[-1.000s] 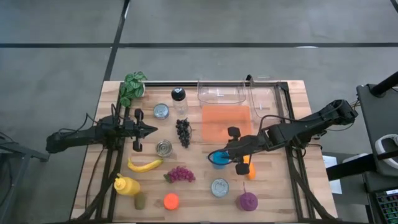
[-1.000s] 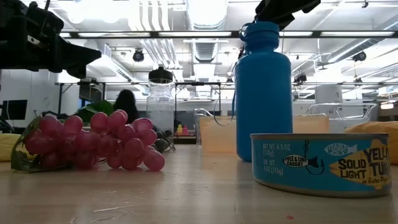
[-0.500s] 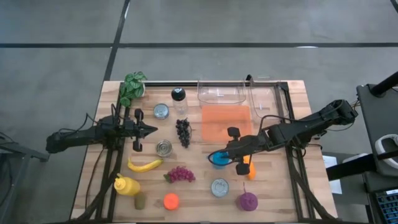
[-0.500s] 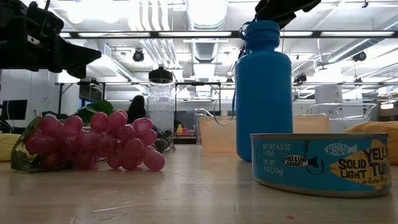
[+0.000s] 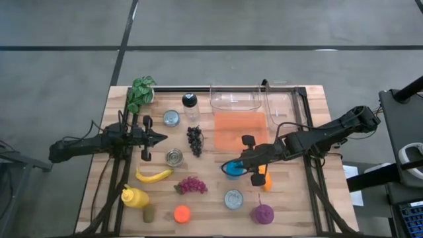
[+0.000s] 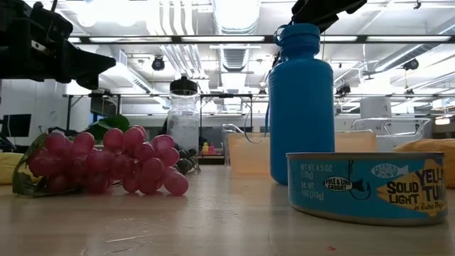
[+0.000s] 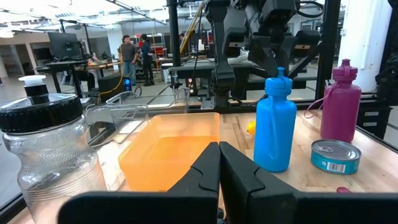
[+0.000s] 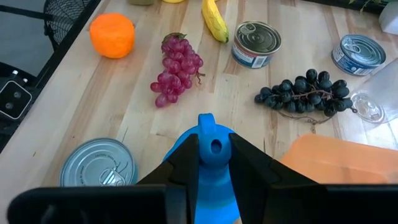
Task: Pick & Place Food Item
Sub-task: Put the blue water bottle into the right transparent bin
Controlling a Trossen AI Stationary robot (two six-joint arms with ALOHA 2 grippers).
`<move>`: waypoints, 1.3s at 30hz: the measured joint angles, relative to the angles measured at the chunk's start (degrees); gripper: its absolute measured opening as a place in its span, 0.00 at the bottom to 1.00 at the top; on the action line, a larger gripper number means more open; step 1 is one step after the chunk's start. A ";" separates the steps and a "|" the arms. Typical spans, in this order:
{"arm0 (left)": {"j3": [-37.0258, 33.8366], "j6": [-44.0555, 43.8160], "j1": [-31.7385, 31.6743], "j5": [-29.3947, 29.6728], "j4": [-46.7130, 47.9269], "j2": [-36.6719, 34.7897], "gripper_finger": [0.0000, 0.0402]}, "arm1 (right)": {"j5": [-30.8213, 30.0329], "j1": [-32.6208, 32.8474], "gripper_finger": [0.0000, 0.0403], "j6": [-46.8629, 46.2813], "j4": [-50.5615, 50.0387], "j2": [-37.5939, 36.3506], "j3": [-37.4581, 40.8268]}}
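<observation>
Left gripper (image 5: 157, 138) hovers over the left-centre of the table (image 5: 291, 211), fingers pressed together with nothing between them; in its wrist view the two dark fingers (image 7: 205, 171) meet edge to edge.

Far left back corner: green leafy plant (image 5: 139, 92). Near it, a tuna can (image 5: 171, 118) and a clear jar with black lid (image 5: 190, 106). Front left: yellow mustard bottle (image 5: 134, 197), banana (image 5: 153, 175) just behind it, open tin can (image 5: 174, 157) near the banana's tip.

Centre: dark grapes (image 5: 194, 140) behind, red grapes (image 5: 191, 185) in front, an orange (image 5: 181, 213) at the front edge. Orange tray (image 5: 240, 129) sits mid-table, with a clear container (image 5: 234, 98) behind it at the back edge.

Right of centre: blue bottle (image 5: 232, 168) stands upright just in front of the tray. Right gripper (image 5: 252, 160) sits at the bottle; wrist view shows its fingers (image 8: 184, 158) narrowly closed on either side of the bottle's neck, gripping it. A small orange item (image 5: 266, 179) lies just right of the gripper, partly hidden; cannot tell what it is. Flat tuna can (image 5: 233, 198) and purple bottle (image 5: 263, 213) lie in front near the edge.
</observation>
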State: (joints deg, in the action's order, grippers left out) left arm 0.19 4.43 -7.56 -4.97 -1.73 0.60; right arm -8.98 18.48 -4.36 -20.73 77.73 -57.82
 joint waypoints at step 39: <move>-0.01 0.00 0.01 0.01 -0.01 0.00 0.02 | -2.51 -0.04 0.16 -1.61 -0.31 -10.40 -0.76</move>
State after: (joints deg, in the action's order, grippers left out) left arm 0.19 4.43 -7.56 -4.96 -1.74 0.60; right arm -11.49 18.44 -5.97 -21.04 67.33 -58.59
